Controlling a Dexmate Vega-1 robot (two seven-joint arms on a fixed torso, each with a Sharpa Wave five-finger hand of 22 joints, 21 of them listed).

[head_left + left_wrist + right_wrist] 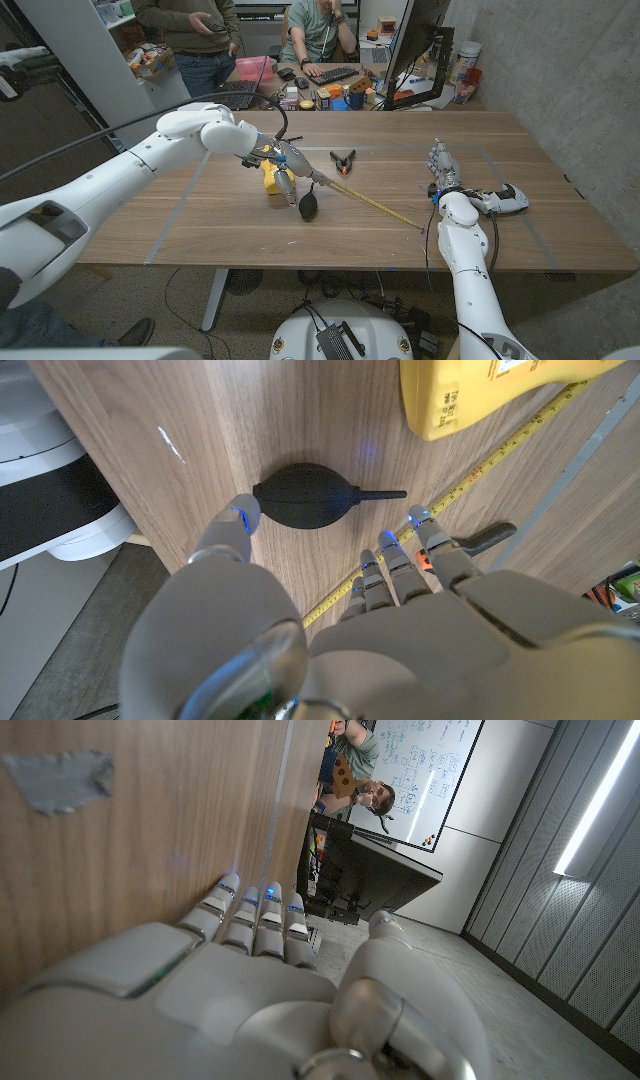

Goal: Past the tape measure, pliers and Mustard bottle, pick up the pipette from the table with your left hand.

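My left hand (330, 610) hovered spread over the pipette (305, 497) beside the mustard (480, 395); its soft, light bulb looked the best grip.

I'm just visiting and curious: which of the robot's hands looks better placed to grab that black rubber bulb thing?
Left. The left hand hovers right over the black bulb, fingers spread either side. The right hand waits far across the table.
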